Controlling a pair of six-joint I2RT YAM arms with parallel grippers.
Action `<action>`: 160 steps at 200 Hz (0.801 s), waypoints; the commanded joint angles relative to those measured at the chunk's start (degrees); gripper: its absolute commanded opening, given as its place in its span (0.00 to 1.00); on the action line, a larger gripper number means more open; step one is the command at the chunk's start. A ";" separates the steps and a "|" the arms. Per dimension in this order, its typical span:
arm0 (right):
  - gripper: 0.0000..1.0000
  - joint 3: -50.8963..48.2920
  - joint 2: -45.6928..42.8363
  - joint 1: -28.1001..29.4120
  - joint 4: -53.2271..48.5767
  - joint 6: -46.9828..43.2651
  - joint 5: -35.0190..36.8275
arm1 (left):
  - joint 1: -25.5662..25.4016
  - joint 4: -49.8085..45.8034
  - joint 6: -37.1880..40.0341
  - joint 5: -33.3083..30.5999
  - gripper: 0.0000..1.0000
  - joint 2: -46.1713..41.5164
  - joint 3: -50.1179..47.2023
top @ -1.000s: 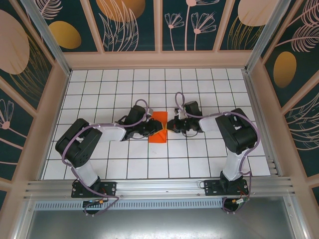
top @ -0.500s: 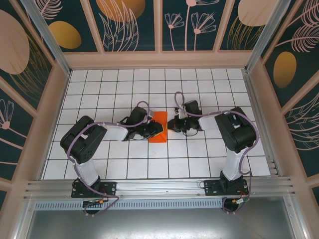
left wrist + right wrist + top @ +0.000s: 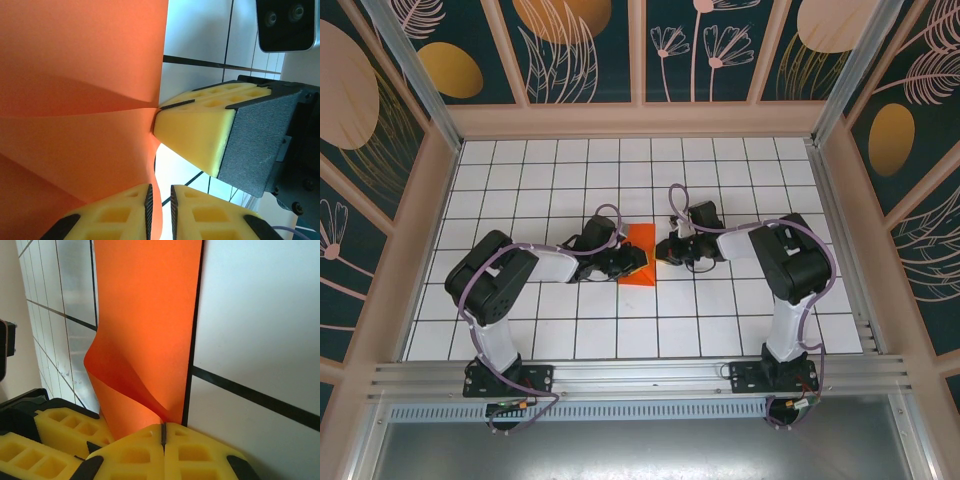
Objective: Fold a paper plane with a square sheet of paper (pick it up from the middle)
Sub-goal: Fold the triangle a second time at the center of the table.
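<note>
The square sheet of paper (image 3: 642, 240) is bright orange-red and lies at the middle of the tiled table, between the two grippers. Its left side curls up off the tiles (image 3: 145, 305). My left gripper (image 3: 628, 264) holds that raised edge: its jaws stand almost together, with the paper's edge (image 3: 80, 75) running down between the pads (image 3: 160, 192). My right gripper (image 3: 663, 250) is shut, pads pressed together (image 3: 162, 427). Its tip touches the sheet's right edge where the creases meet, and its yellow finger (image 3: 195, 130) sits against the paper.
White tiles with black grid lines (image 3: 260, 315) stretch away to the right of the sheet. The left gripper's yellow fingers (image 3: 65, 425) sit close beside my right fingertips. Wooden walls (image 3: 640, 120) enclose the table, and an aluminium rail (image 3: 640, 375) runs along the near edge.
The left arm's elbow has swung in towards the middle. The sheet's left side has curled further up and over to the right. The right gripper has stayed shut in nearly the same place.
</note>
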 commanded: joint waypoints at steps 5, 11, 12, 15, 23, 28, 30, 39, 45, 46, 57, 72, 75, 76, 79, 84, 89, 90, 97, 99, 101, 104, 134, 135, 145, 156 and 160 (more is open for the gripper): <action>0.00 1.61 0.91 -0.44 -0.85 -1.64 0.02 | -0.16 0.00 -0.09 0.48 0.21 0.94 1.00; 0.01 1.68 0.89 -0.41 -0.93 -1.64 0.03 | -0.16 -0.09 -0.14 0.33 0.21 0.97 1.00; 0.00 1.70 0.87 -0.45 -0.94 -1.64 0.03 | -0.16 -0.13 -0.10 0.31 0.21 1.00 1.00; 0.00 1.71 0.92 -0.46 -0.94 -1.64 0.03 | -0.16 -0.17 -0.09 0.29 0.21 1.02 0.97; 0.00 1.72 0.87 -0.49 -0.98 -1.73 0.03 | -0.21 -0.39 -0.12 0.18 0.21 1.04 1.03; 0.00 1.67 0.95 -0.49 -1.11 -1.81 0.06 | -0.18 -0.48 -0.08 0.04 0.21 1.11 1.02; 0.00 1.64 0.94 -0.47 -1.18 -1.82 0.10 | -0.17 -0.52 -0.07 0.09 0.21 1.16 1.02; 0.00 1.72 0.98 -0.49 -1.29 -1.90 0.12 | -0.19 -0.70 -0.01 0.01 0.21 1.26 0.91; 0.00 1.72 1.07 -0.46 -1.29 -1.91 0.07 | -0.16 -0.83 0.02 -0.10 0.21 1.29 0.88; 0.00 1.72 1.05 -0.47 -1.29 -1.91 0.05 | -0.16 -0.86 0.02 -0.08 0.21 1.29 0.89; 0.00 1.76 1.06 -0.49 -1.30 -1.98 0.03 | -0.16 -1.01 0.02 -0.26 0.21 1.27 0.82; 0.01 1.89 1.20 -0.44 -1.37 -1.99 -0.14 | -0.16 -1.37 0.11 -0.42 0.21 1.29 0.76; 0.00 1.89 1.18 -0.47 -1.38 -1.99 -0.14 | -0.17 -1.37 0.11 -0.54 0.21 1.29 0.80; 0.00 1.85 1.20 -0.48 -1.42 -1.99 -0.19 | -0.17 -1.43 0.11 -0.52 0.21 1.25 0.76; 0.00 1.82 1.13 -0.49 -1.43 -1.99 -0.23 | -0.16 -1.46 0.09 -0.57 0.21 1.14 0.74; 0.00 1.85 1.20 -0.49 -1.46 -2.06 -0.34 | -0.16 -1.62 0.19 -0.60 0.21 1.16 0.73; 0.00 1.86 1.17 -0.45 -1.50 -2.08 -0.34 | -0.16 -1.71 0.11 -0.68 0.21 1.10 0.69; 0.00 1.88 1.18 -0.47 -1.44 -2.08 -0.38 | -0.16 -1.73 0.11 -0.68 0.21 1.11 0.67; 0.00 1.96 1.16 -0.44 -1.59 -2.17 -0.37 | -0.16 -1.74 0.13 -0.65 0.21 1.03 0.69; 0.00 1.98 1.15 -0.43 -1.63 -2.17 -0.33 | -0.23 -1.69 0.14 -0.61 0.21 0.99 0.65; 0.00 1.98 1.19 -0.47 -1.64 -2.17 -0.32 | -0.18 -1.63 0.14 -0.66 0.21 0.84 0.71; 0.01 1.98 1.19 -0.43 -1.64 -2.17 -0.34 | -0.16 -1.50 0.17 -0.55 0.21 0.73 0.73; 0.00 1.91 1.07 -0.48 -1.89 -2.35 -0.41 | -0.16 2.16 -0.24 0.68 0.21 -1.80 0.61; 0.00 1.97 1.10 -0.49 -1.90 -2.41 -0.41 | -0.16 2.27 -0.24 0.70 0.20 -1.97 0.67; 0.00 1.95 1.00 -0.48 -1.99 -2.43 -0.38 | -0.17 2.65 -0.17 0.62 0.20 -2.75 0.98; 0.00 1.89 0.95 -0.43 -1.99 -2.45 -0.37 | -0.16 2.21 -0.19 -0.59 0.19 -3.29 1.24; 0.00 1.83 1.02 -0.47 -2.03 -2.52 -0.37 | -0.18 1.97 -0.20 -1.08 0.19 -3.41 1.33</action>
